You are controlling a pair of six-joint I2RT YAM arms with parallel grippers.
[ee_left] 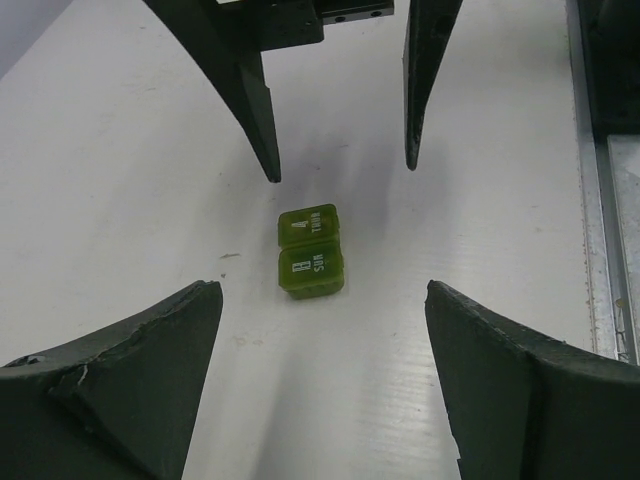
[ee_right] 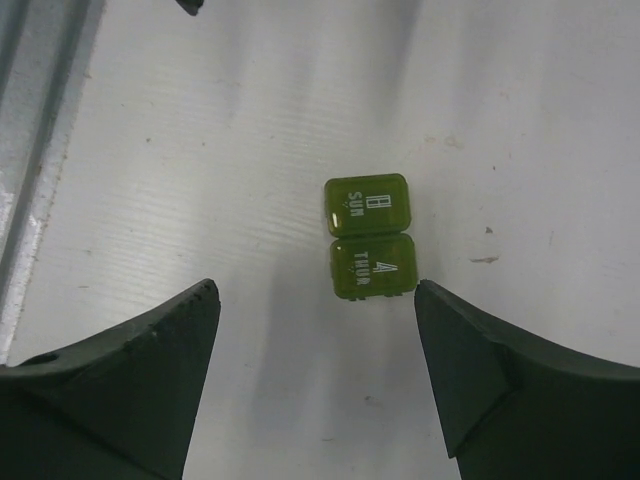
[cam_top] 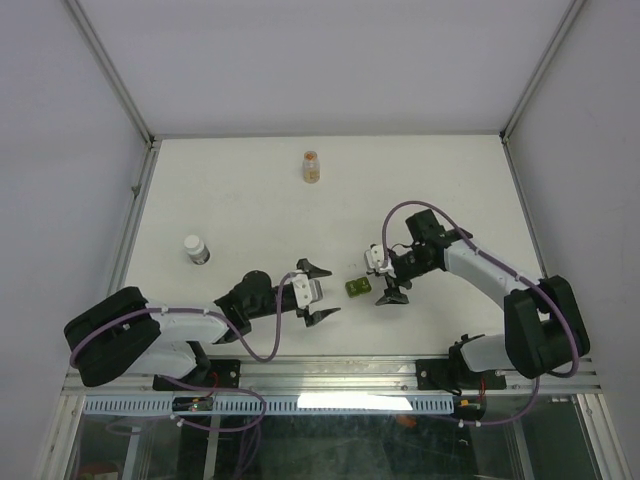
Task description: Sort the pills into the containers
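Pills (cam_top: 312, 172) are sitting unsorted in their bottle (cam_top: 311, 158), left gripper (cam_top: 330, 291) and right gripper (cam_top: 380, 283) hanging open and empty beside the green box (cam_top: 357, 288).

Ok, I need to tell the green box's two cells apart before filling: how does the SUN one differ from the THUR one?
The SUN cell is marked SUN; the THUR cell is marked THUR. The SUN cell lies nearer the left tool, the THUR cell nearer the right tool. Both are olive-green, translucent, shut, and touch side by side on the table; neither tool touches them.
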